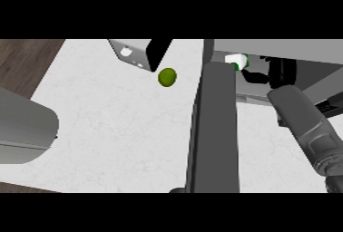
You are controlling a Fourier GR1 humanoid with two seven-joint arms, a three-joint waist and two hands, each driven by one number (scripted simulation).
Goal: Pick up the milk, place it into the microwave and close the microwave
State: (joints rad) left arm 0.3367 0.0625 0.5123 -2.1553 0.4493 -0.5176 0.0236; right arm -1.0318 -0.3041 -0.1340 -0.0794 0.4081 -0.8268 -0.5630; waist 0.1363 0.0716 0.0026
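Near: grey right forearm (308, 131) rising from lower right. Dark grey microwave door (214, 131) stands open, edge-on, blocking middle. 1 green oval fruit (167, 77) alone on white speckled counter (114, 127). Far: black right hand (258, 74) inside grey microwave (281, 50), fingers open, 1 white-and-green milk carton (234, 59) just beyond their tips. Left hand unseen.

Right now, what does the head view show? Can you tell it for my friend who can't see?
The robot's right hand reaches into the open microwave, its fingers open and the white and green milk just beyond their tips. The microwave's door stands open, edge-on, down the middle of the white counter. A small green fruit lies left of the door.
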